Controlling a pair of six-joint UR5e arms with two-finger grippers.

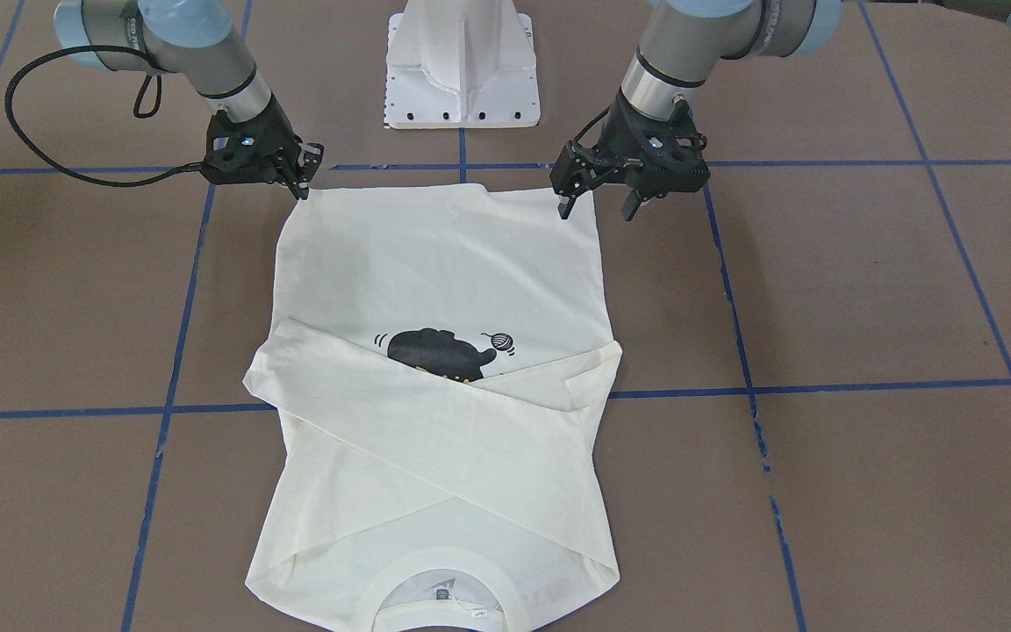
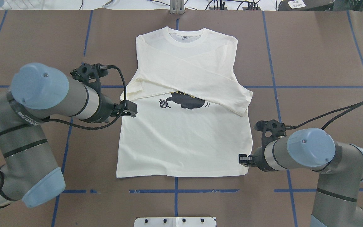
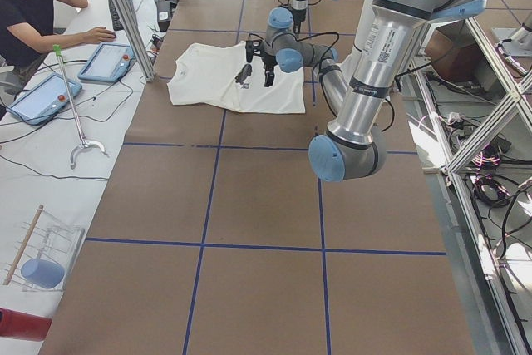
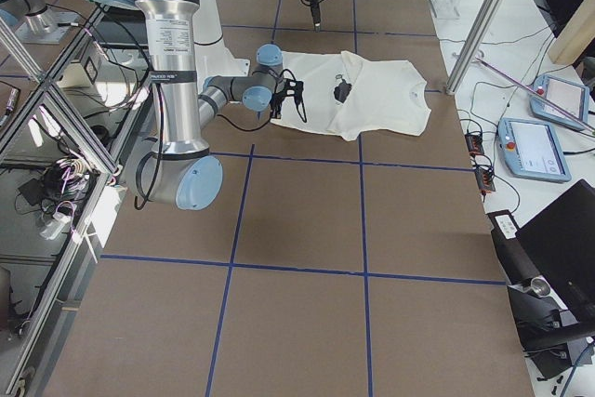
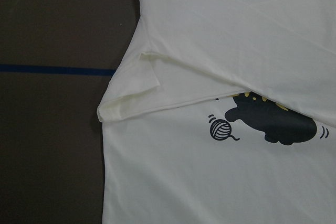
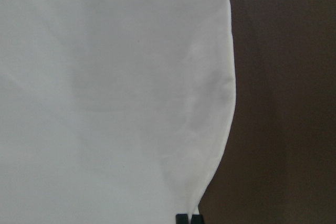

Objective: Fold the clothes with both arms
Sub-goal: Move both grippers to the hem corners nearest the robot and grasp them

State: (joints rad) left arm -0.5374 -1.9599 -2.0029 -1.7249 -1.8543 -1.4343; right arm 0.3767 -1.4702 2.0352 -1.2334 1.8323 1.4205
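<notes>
left gripper (image 1: 598,209) hangs wide open over the left edge of the t-shirt (image 2: 181,142), holding nothing. shirt's flat mid table (image 2: 310,63), cat print up, sleeves (image 2: 200,83) crossed over the chest. right gripper (image 1: 304,186) is pinched closed on the hem corner

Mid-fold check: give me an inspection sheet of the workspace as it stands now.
surface: brown table with a blue tape grid.
job's things: T-shirt flat, print up, sleeves crossed over the chest, collar away from the robot.
clutter: nothing seen.
grippers: right gripper shut on a hem corner; left gripper open, raised by the shirt's opposite edge.
cables: black cable loops off each wrist.
surroundings: white pedestal; operator seated at a side bench.
</notes>
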